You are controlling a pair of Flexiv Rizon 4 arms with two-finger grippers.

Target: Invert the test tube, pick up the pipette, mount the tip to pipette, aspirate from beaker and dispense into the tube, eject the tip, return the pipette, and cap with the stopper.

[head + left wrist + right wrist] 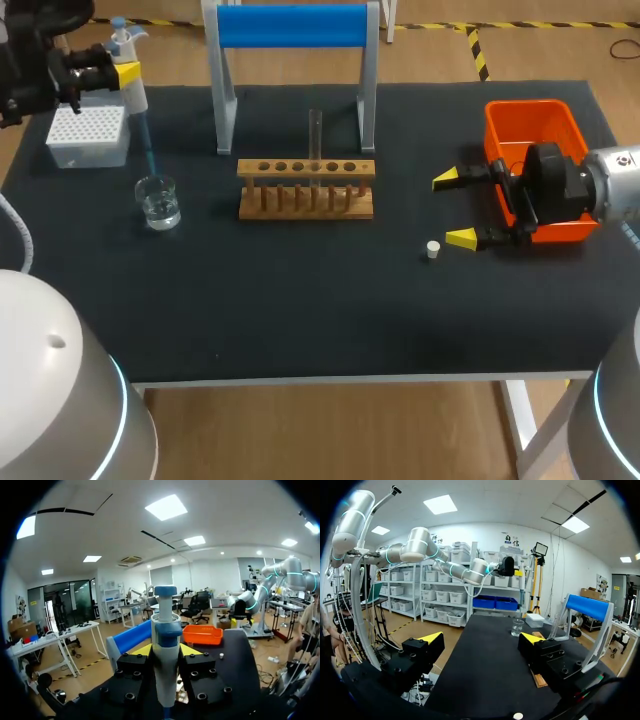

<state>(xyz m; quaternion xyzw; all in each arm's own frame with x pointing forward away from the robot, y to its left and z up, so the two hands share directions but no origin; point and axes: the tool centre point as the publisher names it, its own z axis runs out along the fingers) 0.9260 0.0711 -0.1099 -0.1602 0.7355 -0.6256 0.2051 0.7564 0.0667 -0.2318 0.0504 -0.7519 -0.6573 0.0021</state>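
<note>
The wooden rack (306, 188) stands mid-table with the test tube (315, 138) upright in one of its middle holes. Well to the rack's left, the left gripper (166, 651) is clamped on the pipette (132, 92), which slants down so that its blue pipette tip (146, 145) reaches the mouth of the beaker (159, 203). Whether the tip's end is under the liquid cannot be told from these views. The tip box (88, 136) sits just behind the beaker, farther from the rack.

To the rack's right, the right gripper (455, 209) hangs with its fingers spread wide and nothing between them. The white stopper (433, 250) lies on the mat just beside its nearer finger, and the orange bin (535, 165) is beyond it.

The likely trouble is in the draw. A tip held too shallow would probably pull air, and the slanted shaft could catch the glass rim and tip the light beaker on the way out. The tube's mouth is narrow, so a small sideways error at the rack may spill the dose down its outside. A low sweep by the right arm could flick the stopper away.
</note>
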